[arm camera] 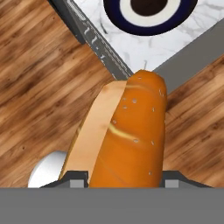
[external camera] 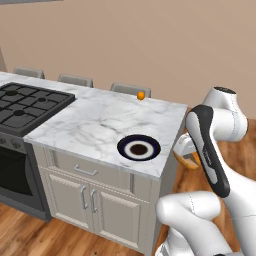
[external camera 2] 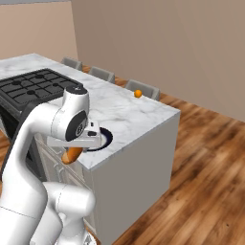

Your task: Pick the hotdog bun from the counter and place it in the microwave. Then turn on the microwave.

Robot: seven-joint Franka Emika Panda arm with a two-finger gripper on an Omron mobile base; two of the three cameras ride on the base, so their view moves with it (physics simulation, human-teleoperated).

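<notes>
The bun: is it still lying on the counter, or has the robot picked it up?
Picked up. The bun sits between the gripper fingers, in the air over the wooden floor, off the counter.

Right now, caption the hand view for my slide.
Gripper shut on the hotdog bun, carried above wood floor beside the counter corner and plate.
</notes>
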